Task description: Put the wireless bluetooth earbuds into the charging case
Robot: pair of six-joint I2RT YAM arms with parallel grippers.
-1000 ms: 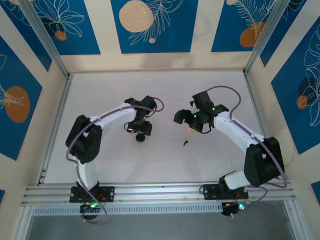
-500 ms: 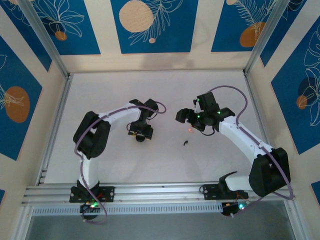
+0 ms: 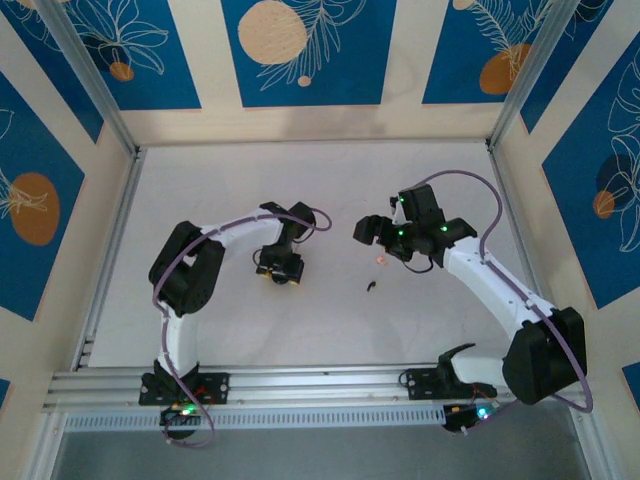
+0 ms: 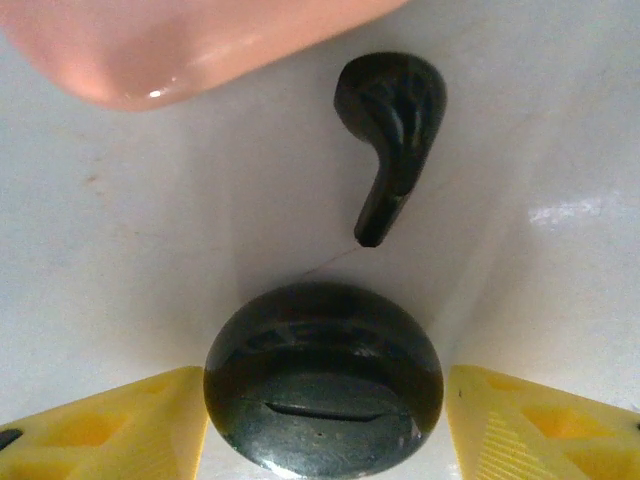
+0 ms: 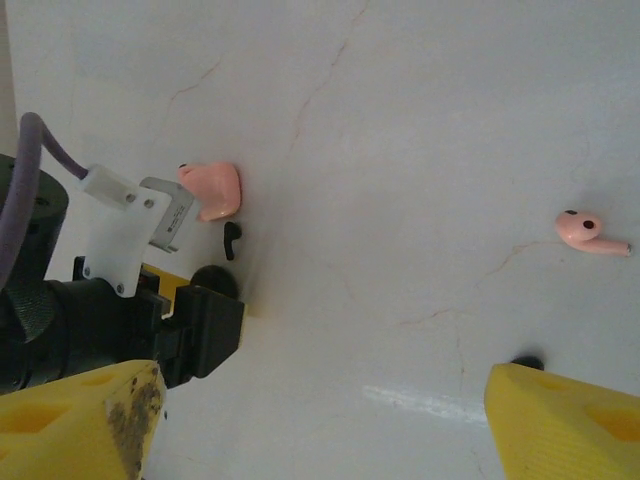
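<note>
The salmon-pink charging case (image 4: 150,50) lies just beyond my left gripper (image 4: 325,400), with a dark earbud (image 4: 390,130) on the table beside it. That gripper is open and low over the table, its yellow fingers (image 4: 110,425) flanking a black round disc (image 4: 323,375). The left one is against the disc and the right one a sliver off. The pale pink earbud (image 5: 590,230) lies alone on the white table (image 3: 330,180), just in front of my right gripper (image 3: 375,240). My right gripper (image 5: 320,430) is wide open and holds nothing. It looks across at the case (image 5: 212,188) and the dark earbud (image 5: 232,240).
A second small dark bit (image 3: 371,286) lies on the table a little nearer than the pink earbud (image 3: 381,260), partly behind my right finger (image 5: 570,420). Walls stand on three sides. An aluminium rail (image 3: 320,385) runs along the near edge.
My left arm has folded back and its gripper has settled lower over the black disc, jaws narrowing slightly. My right arm has stretched out, its gripper drifting slightly away from the bases.
</note>
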